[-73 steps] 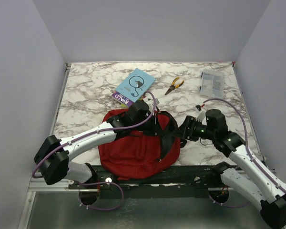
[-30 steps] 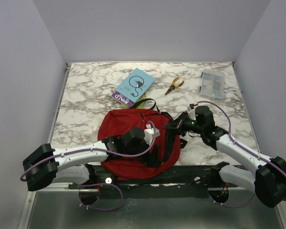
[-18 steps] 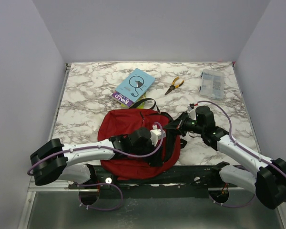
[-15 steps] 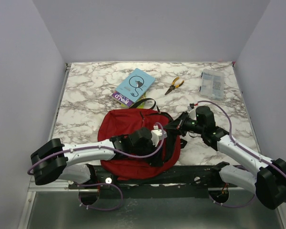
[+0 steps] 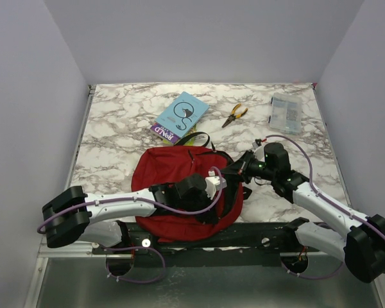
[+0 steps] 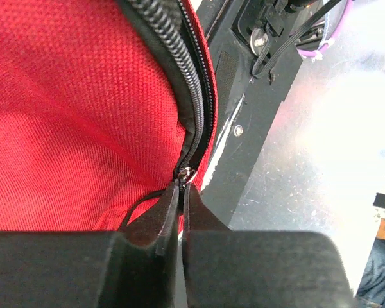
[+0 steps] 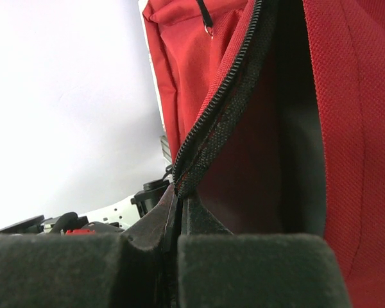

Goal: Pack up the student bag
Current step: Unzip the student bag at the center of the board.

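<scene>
1. The backpack [image 5: 173, 186] lies flat at the near edge of the table [image 5: 115, 128], between the two arms. Its near side rests over the black rail [image 5: 263, 235] that carries the arm bases.
2. The left fingers [image 6: 179, 196] are pressed together on the zipper pull [image 6: 187, 172] at the bag's near right corner, where the track curves. This grip looks meant for drawing the slider along the track.
3. The right fingers [image 7: 179, 208] are clamped on the zipper edge of the bag's right side and hold that lip up, so the dark inside shows. Holding the fabric taut probably keeps it from bunching when the slider is pulled.
4. The books [image 5: 181, 116], the pliers [image 5: 234, 115] and the clear box [image 5: 285, 113] lie on the far half of the table, the books right against the bag, the other two well apart from it with bare marble between. None is packed yet.
5. Space is tight on the near side, because the rail sits just beside the left fingers. The right side offers open table for swinging an arm out.
</scene>
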